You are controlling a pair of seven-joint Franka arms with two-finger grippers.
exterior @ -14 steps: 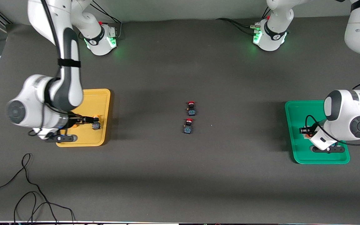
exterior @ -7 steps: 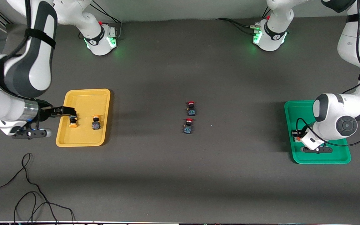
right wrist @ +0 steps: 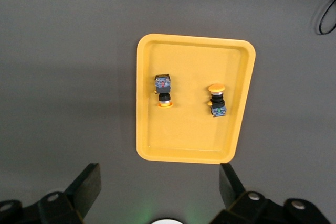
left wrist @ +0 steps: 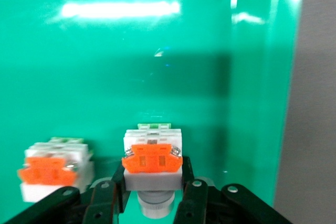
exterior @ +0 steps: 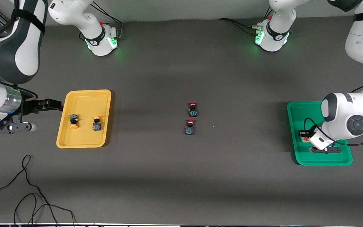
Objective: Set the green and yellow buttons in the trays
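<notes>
Two black buttons with yellow-orange caps (exterior: 73,121) (exterior: 96,123) lie in the yellow tray (exterior: 87,102). In the right wrist view they (right wrist: 164,92) (right wrist: 216,101) rest apart on the yellow tray (right wrist: 189,135). My right gripper (exterior: 54,105) (right wrist: 160,184) hangs open and empty above the table just off that tray's edge, toward the right arm's end. My left gripper (exterior: 303,135) (left wrist: 153,186) is low over the green tray (exterior: 298,113) (left wrist: 157,51), shut on a white button with an orange face (left wrist: 152,157). A second white and orange button (left wrist: 52,169) sits beside it in the green tray.
Two black buttons with red caps (exterior: 193,109) (exterior: 189,127) lie mid-table, one nearer the front camera than the other. A loose black cable (exterior: 27,189) curls on the table near the front edge at the right arm's end.
My right gripper has let go of a yellow-capped button in the yellow tray and drawn back off the tray toward the right arm's end. My left gripper shifted slightly over the green tray.
</notes>
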